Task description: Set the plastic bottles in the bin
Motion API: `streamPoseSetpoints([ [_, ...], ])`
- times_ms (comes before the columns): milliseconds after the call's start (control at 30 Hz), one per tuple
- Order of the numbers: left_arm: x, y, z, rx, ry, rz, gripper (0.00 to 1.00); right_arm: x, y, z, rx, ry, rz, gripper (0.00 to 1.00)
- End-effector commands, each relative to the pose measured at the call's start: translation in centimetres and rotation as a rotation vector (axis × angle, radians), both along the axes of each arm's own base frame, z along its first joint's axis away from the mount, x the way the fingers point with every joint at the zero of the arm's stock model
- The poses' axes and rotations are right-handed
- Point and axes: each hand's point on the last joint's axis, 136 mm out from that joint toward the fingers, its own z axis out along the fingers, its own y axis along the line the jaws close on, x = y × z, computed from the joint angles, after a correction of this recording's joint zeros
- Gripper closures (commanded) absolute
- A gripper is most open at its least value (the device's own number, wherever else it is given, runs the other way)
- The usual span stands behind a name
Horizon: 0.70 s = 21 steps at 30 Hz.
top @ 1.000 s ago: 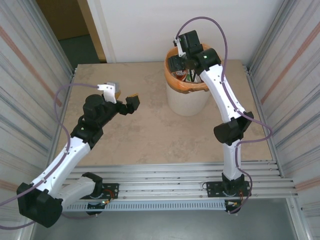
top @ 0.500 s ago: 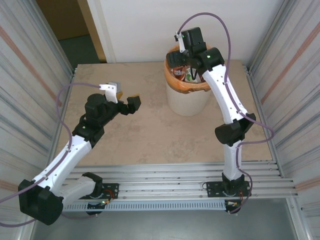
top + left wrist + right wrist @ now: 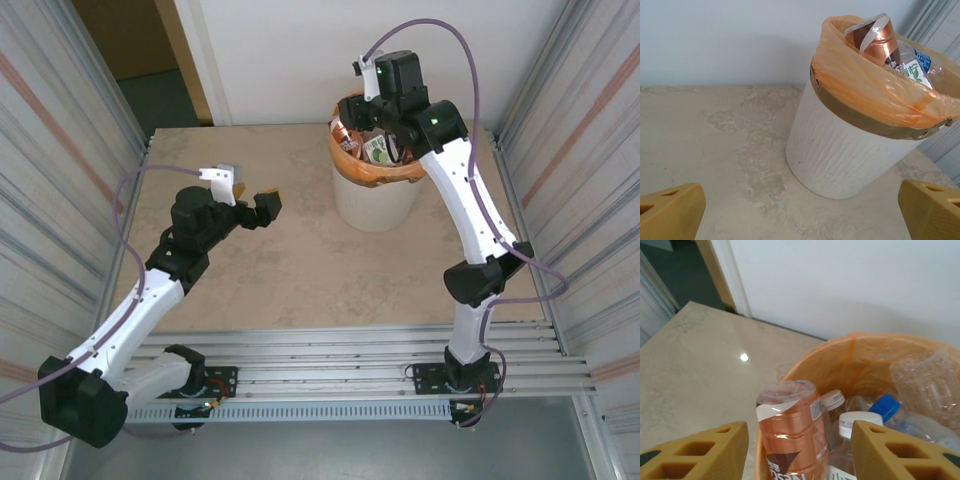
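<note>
Right claw (image 3: 799, 426) jaws apart, empty, over round cream-white bin with orange liner (image 3: 865, 352). Brown-labelled plastic bottle (image 3: 790, 440) just below, inside. I'd lift straight up, avoiding liner. Left claw (image 3: 247, 193) wide apart.

One bin (image 3: 375, 205). At least five plastic bottles (image 3: 790, 435) lie inside: one brown-labelled, one blue-capped, two white-capped, one clear.

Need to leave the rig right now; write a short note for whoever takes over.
Left gripper: open, empty, over the table.
Right gripper: open, empty, above the bin.
Plastic bottles: in the bin, a brown-labelled bottle standing tallest.
Done: every bottle in sight is binned.
To do: pull the right arm back, check for strays.
</note>
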Motion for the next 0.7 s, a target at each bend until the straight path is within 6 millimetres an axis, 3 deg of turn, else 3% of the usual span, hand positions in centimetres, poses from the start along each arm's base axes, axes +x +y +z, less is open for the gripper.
streamPoseSetpoints([
  [0, 0.3, 0.0, 2.1, -0.029, -0.049, -0.002, 0.01, 0.6, 1.8, -2.1, -0.011, 0.038, 0.033, 0.48],
  [167, 0.3, 0.0, 2.2, -0.029, -0.046, -0.002, 0.01, 2.0, 2.4, -4.5, -0.062, 0.063, 0.012, 0.52],
  [400, 0.3, 0.1, 2.0, -0.028, -0.042, 0.000, 0.01, 4.7, 0.9, -7.4, -0.155, 0.069, -0.100, 0.57],
  [667, 0.4, 0.2, 1.8, -0.027, -0.038, 0.005, 0.01, 6.6, -0.1, -8.1, -0.155, 0.048, -0.180, 0.56],
])
